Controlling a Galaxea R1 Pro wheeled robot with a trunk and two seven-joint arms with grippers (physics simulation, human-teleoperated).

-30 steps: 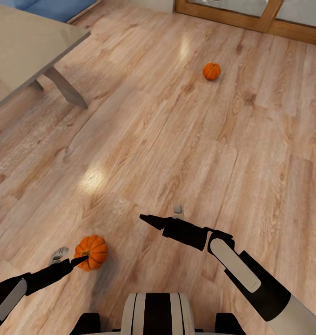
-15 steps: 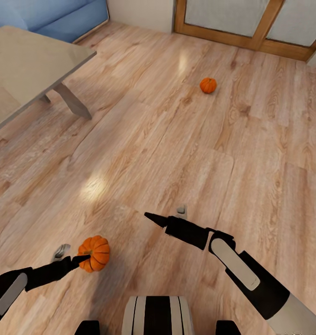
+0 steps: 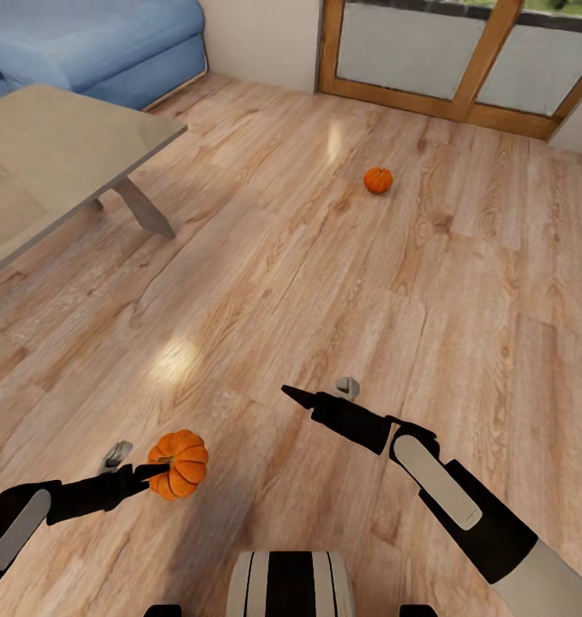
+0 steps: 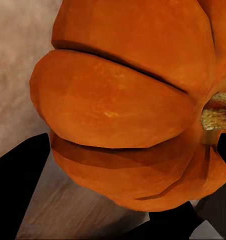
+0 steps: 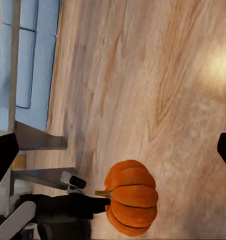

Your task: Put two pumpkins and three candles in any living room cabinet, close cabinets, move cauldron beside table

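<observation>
I count two round orange ribbed pumpkins: one [image 3: 180, 464] lower left clamped in my left end effector [image 3: 156, 470], one [image 3: 378, 180] upper centre on the floor; right end effector [image 3: 301, 396] spread wide, empty.

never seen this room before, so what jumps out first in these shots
The bright orange pumpkin at the tip of the left gripper, low in the head view, lifted off the wooden floor. A second pumpkin sits on the floor further off, towards the wood-framed glass doors. The grey table and blue sofa stand to the left.
</observation>
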